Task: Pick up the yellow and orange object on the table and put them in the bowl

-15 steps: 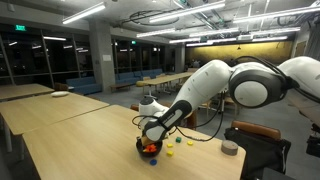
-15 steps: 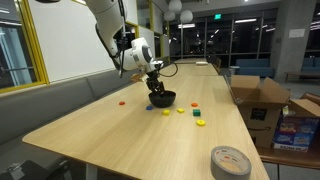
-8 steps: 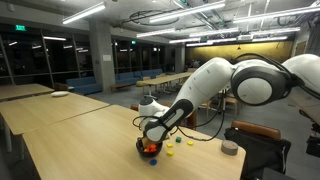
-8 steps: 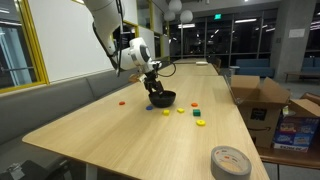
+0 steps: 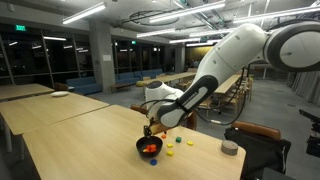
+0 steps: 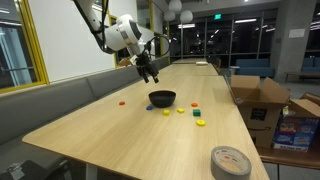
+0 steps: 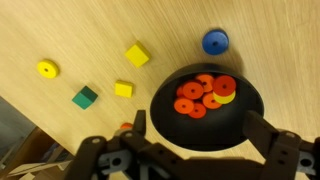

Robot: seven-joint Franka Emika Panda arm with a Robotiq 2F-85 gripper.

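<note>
A pale wooden desk (image 7: pixel 60 30) spreads below the claw (image 7: pixel 200 140). In the wrist view a blue disc (image 7: pixel 214 41) lies ahead of the claw, and a green cube (image 7: pixel 85 97) lies off toward the picture's left edge. In an exterior view a grey tape roll (image 6: pixel 231 161) sits well apart from the claw, with cardboard boxes (image 6: pixel 262 100) off the desk beyond it.

Your arm (image 5: pixel 222 62) stretches forward and bends down at the wrist, so your gripper (image 5: pixel 151 128) hangs pointing down at a tilt in both exterior views. In the wrist view its fingers (image 7: pixel 265 140) stand wide apart, holding nothing.
</note>
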